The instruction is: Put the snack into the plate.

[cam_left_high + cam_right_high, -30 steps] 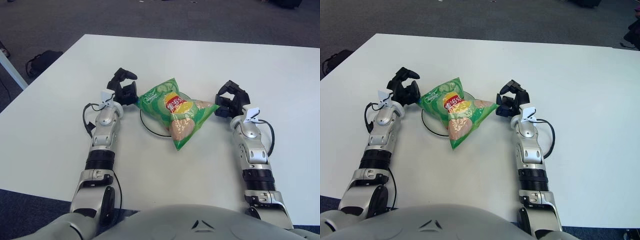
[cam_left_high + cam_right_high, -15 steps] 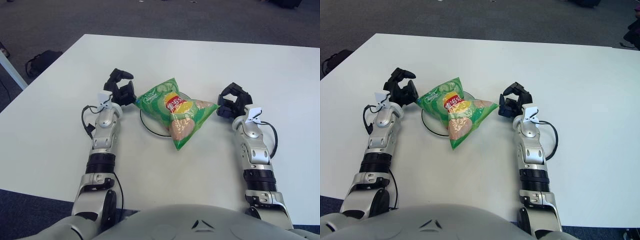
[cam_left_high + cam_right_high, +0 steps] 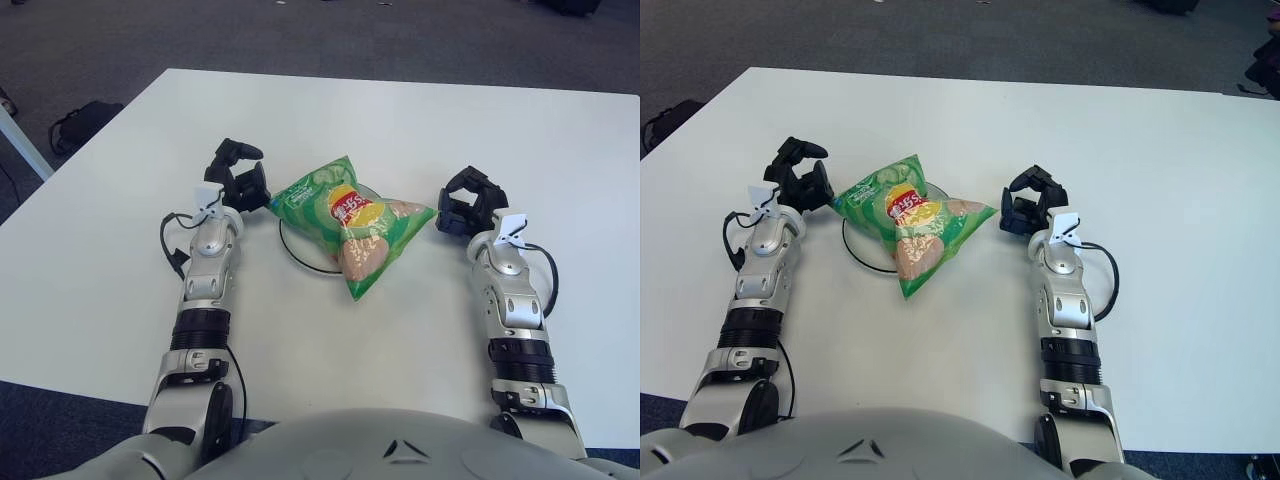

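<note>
— Left hand [image 3: 243, 180] sits just off the upper-left corner of the snack bag [image 3: 352, 222], fingers loosely curled, nothing in them. Right hand [image 3: 468, 207] shows beside the bag's right-hand corner, also apart from it, fingers curled and holding nothing. Agree?

— Agree. A sliver of white table [image 3: 420, 120] shows between the right hand and the bag. Neither touches it.

— Location of the bag?

— Lying across the plate [image 3: 298, 254]. Only a dark arc of the rim shows at the bag's lower left and a bit at its upper right; the rest is covered. The bag's lower corner hangs over the rim toward the robot, onto the table. I judge it placed, if loosely.

— Handling notes?

— Green chip bag, puffed with air. Light for its bulk, I'd guess. The skin is a glossy film: slippery, crinkly, gives under any squeeze. Contents brittle, so a hard pinch on the belly probably crushes chips and could pop the seal.

— Where to take hold, should it need shifting?

— The flat crimped seams at the two ends, close to where the hands now show. Those are stiff enough to pinch without slipping. One hand each end, or press lightly from both sides. Avoid the swollen middle.

— Risk?

— The bag overhangs the plate; a nudge may slide it off.
</note>
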Controlling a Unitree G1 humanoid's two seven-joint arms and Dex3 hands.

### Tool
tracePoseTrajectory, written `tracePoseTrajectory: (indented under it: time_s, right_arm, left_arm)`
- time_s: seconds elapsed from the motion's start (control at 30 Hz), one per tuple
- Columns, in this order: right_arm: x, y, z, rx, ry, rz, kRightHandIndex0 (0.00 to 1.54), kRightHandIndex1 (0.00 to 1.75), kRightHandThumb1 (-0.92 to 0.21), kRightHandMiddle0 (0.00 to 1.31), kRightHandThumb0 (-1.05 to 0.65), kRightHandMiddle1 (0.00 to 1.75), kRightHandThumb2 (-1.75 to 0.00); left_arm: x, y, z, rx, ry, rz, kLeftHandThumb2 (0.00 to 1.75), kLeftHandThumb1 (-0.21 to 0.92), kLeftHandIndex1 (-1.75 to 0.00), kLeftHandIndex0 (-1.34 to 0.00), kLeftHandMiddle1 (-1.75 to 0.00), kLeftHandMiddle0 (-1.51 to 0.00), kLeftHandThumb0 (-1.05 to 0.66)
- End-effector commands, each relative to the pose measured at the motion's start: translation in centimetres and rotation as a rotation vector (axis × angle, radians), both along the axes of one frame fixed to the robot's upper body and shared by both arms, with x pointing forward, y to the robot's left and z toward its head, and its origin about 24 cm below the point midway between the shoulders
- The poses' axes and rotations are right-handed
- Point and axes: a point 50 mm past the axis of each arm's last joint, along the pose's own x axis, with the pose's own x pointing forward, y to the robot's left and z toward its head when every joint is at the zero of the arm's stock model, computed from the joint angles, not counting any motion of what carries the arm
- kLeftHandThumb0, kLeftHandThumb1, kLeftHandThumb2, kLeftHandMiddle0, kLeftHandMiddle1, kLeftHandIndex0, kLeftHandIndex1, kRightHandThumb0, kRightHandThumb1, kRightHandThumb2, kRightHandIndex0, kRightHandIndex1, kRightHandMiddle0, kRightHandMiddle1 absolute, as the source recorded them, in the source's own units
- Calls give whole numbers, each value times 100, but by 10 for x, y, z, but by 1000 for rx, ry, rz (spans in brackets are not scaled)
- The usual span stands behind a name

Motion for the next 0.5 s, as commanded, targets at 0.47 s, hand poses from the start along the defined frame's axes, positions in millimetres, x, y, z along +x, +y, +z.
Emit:
tracePoseTrajectory:
  time_s: [0.47]
  right_arm:
    - [-11,-4,-20,21,86,-17,124,175,-30,63,-49,175,-134]
  left_arm:
    - [-7,2,-2,5,18,28,118,42,-175,-53,-175,-117,-45]
